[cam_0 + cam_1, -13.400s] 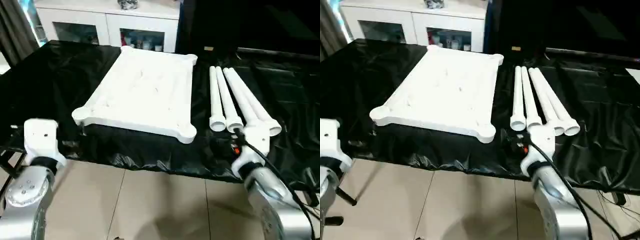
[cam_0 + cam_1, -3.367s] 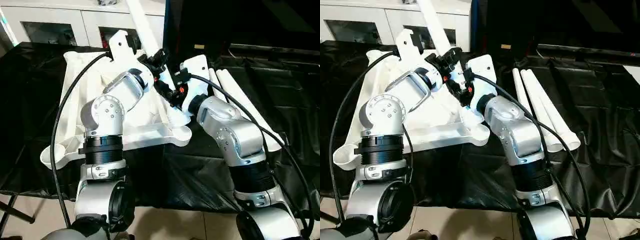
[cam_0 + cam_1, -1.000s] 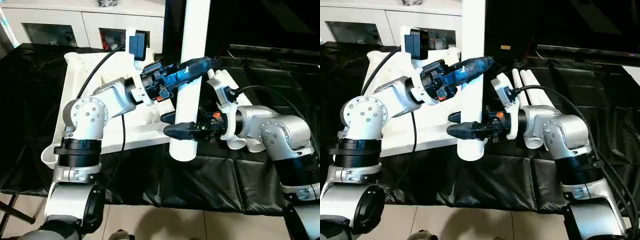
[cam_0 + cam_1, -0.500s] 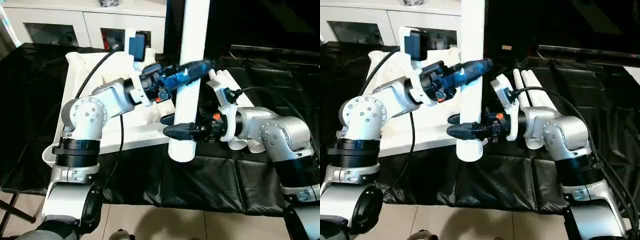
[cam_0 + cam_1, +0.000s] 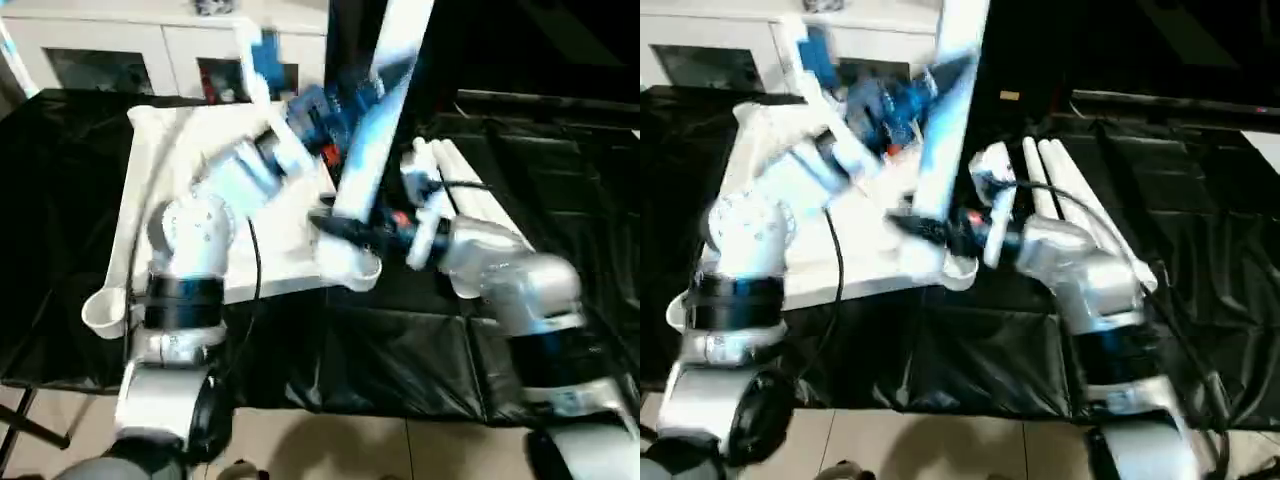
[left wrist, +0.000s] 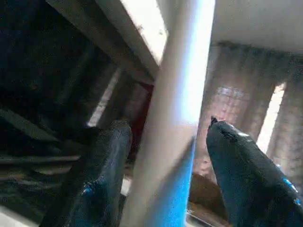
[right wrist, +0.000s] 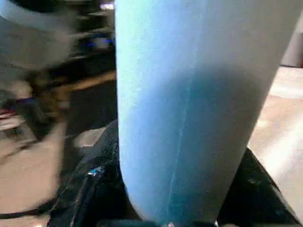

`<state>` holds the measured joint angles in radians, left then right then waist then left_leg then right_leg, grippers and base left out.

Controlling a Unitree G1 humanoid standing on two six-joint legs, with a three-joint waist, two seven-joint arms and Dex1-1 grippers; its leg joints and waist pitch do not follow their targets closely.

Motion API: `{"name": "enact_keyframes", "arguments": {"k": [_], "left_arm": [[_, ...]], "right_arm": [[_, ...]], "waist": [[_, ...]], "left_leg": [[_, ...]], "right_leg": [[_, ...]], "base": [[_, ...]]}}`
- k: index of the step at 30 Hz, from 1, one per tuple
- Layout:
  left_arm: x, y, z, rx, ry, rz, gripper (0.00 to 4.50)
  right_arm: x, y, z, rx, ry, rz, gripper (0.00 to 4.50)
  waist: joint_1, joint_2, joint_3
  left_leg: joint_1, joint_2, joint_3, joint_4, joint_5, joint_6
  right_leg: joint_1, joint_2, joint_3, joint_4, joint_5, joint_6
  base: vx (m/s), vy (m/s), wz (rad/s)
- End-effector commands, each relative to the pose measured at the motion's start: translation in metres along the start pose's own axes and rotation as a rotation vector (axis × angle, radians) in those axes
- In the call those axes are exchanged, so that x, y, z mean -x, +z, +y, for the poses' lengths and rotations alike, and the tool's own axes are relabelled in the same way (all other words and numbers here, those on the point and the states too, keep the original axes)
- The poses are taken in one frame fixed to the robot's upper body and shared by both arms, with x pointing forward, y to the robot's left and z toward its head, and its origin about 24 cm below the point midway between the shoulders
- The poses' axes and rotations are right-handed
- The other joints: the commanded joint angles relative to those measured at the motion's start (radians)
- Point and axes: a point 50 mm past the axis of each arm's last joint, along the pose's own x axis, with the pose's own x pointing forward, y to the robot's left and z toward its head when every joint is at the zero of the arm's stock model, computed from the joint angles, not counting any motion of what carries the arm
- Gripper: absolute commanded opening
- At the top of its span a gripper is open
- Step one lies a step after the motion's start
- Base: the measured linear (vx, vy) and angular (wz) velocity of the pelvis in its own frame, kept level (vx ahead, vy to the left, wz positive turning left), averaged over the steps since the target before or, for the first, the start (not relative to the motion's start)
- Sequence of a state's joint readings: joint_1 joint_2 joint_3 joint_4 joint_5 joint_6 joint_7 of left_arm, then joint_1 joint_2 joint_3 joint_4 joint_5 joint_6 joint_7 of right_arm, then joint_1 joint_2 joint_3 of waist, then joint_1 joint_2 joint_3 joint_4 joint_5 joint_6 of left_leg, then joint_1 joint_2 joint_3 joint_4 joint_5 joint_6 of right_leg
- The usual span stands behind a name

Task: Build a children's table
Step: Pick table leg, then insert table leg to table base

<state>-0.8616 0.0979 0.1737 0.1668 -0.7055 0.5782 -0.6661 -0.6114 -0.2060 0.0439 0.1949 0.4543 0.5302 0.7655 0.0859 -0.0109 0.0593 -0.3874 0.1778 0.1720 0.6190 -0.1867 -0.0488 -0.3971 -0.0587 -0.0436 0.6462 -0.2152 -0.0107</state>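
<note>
The children's table top (image 5: pixel 190 150) lies white and tilted on the black cloth, with a round corner socket (image 5: pixel 104 312) at its near left. One white leg (image 5: pixel 375 130) leans with its top to the right, and its lower end is at the top's near right corner. Blur hides whether it sits in that socket. My right gripper (image 7: pixel 177 142) is shut on the leg's lower part, also in the left eye view (image 5: pixel 335 225). My left gripper (image 6: pixel 165 124) stands open around the leg higher up, with small gaps beside both fingers (image 6: pixel 106 161).
More white legs (image 5: pixel 470 190) lie side by side on the black cloth (image 5: pixel 60 200) to the right of the top. A white cabinet with glass doors (image 5: pixel 150 50) stands behind. The tiled floor (image 5: pixel 330 450) runs along the near edge.
The leg has gone from upright to leaning, with its lower end swung left to the top's near right corner. Both arms moved with it. The left gripper's fingers have spread wider.
</note>
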Motion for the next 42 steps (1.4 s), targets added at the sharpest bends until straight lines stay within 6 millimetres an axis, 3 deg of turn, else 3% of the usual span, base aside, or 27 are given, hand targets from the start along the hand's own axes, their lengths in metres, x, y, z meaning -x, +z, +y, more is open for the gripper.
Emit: {"name": "enact_keyframes", "arguments": {"k": [1,5,7,8,10,12,13,15,16,17,27,34,42], "left_arm": [[0.011,-0.01,0.011,-0.096,0.06,0.106,2.93],[0.039,-0.046,0.025,-0.293,0.068,0.448,2.93],[0.046,-0.056,0.027,-0.326,0.05,0.525,2.93],[0.058,-0.071,0.031,-0.386,0.021,0.65,2.93],[0.064,-0.078,0.033,-0.411,0.007,0.706,2.93],[0.09,-0.105,0.045,-0.494,-0.029,0.914,2.93],[0.096,-0.11,0.047,-0.493,-0.039,0.944,2.93],[0.102,-0.115,0.049,-0.478,-0.047,0.961,2.93],[0.103,-0.116,0.049,-0.47,-0.047,0.964,2.93],[0.11,-0.122,0.052,-0.469,-0.04,0.999,2.93],[0.123,-0.12,0.072,-0.471,0.01,1.016,2.13],[0.127,-0.12,0.075,-0.431,0.007,1.033,1.62],[0.132,-0.121,0.077,-0.387,-0.008,1.041,0.94]], "right_arm": [[0.009,0.002,-0.02,0.012,-0.19,-0.025,1.91],[0.019,-0.008,-0.035,-0.002,-0.37,-0.029,1.9],[0.02,-0.01,-0.037,-0.003,-0.398,-0.033,1.9],[0.022,-0.013,-0.038,0.012,-0.437,-0.026,1.9],[0.023,-0.015,-0.039,0.025,-0.455,-0.019,1.9],[0.027,-0.02,-0.043,0.063,-0.526,-0.009,1.9],[0.028,-0.021,-0.043,0.069,-0.539,-0.012,1.9],[0.029,-0.022,-0.044,0.07,-0.552,-0.016,1.9],[0.029,-0.022,-0.044,0.068,-0.555,-0.016,1.9],[0.031,-0.022,-0.044,0.088,-0.57,-0.026,1.9],[0.027,-0.024,-0.03,0.079,-0.445,-0.064,1.9],[0.025,-0.027,-0.026,0.062,-0.404,-0.048,1.9],[0.025,-0.028,-0.026,0.058,-0.388,-0.038,1.9]], "waist": [[-0.004,0.011,-0.074],[-0.003,0.017,-0.077],[-0.003,0.02,-0.079],[0.0,0.023,-0.079],[-0.003,0.026,-0.079],[-0.008,0.029,-0.075],[-0.008,0.034,-0.075],[-0.009,0.031,-0.074],[-0.009,0.039,-0.076],[-0.01,0.038,-0.076],[-0.016,0.041,-0.076],[-0.023,0.041,-0.075],[-0.023,0.035,-0.072]], "left_leg": [[0.024,0.042,-0.016,-0.072,-0.106,-0.025],[0.023,0.041,-0.015,-0.072,-0.076,-0.035],[0.024,0.043,-0.014,-0.073,-0.067,-0.032],[0.021,0.043,-0.016,-0.073,-0.066,-0.029],[0.021,0.043,-0.016,-0.074,-0.07,-0.033],[0.023,0.042,-0.014,-0.077,-0.114,-0.049],[0.023,0.04,-0.015,-0.076,-0.12,-0.052],[0.023,0.041,-0.015,-0.079,-0.142,-0.059],[0.024,0.042,-0.016,-0.078,-0.143,-0.062],[0.023,0.042,-0.015,-0.078,-0.146,-0.063],[0.021,0.042,-0.016,-0.076,-0.134,-0.015],[0.021,0.045,-0.016,-0.076,-0.142,-0.009],[0.022,0.045,-0.014,-0.078,-0.148,-0.007]], "right_leg": [[0.057,-0.072,0.044,-0.078,-0.038,-0.21],[0.055,-0.071,0.046,-0.072,0.004,-0.19],[0.054,-0.071,0.046,-0.067,0.035,-0.194],[0.055,-0.074,0.046,-0.07,0.049,-0.197],[0.054,-0.072,0.045,-0.067,0.058,-0.198],[0.054,-0.073,0.047,-0.071,0.026,-0.196],[0.054,-0.074,0.048,-0.074,0.013,-0.193],[0.057,-0.077,0.05,-0.077,-0.021,-0.187],[0.056,-0.078,0.05,-0.075,-0.021,-0.19],[0.055,-0.075,0.05,-0.076,-0.007,-0.199],[0.057,-0.076,0.049,-0.073,0.034,-0.239],[0.057,-0.082,0.049,-0.074,0.018,-0.26],[0.056,-0.084,0.05,-0.077,-0.012,-0.261]], "base": [[0.0,0.0,0.0],[0.0,0.0,0.0],[0.0,0.0,0.0],[0.0,0.0,0.0],[0.0,0.0,0.0],[0.0,0.0,0.0],[0.0,0.0,0.0],[0.0,0.0,0.0],[0.0,0.0,0.0],[0.0,0.0,0.0],[0.0,0.0,0.0],[0.0,0.0,0.0],[0.0,0.0,0.0]]}}
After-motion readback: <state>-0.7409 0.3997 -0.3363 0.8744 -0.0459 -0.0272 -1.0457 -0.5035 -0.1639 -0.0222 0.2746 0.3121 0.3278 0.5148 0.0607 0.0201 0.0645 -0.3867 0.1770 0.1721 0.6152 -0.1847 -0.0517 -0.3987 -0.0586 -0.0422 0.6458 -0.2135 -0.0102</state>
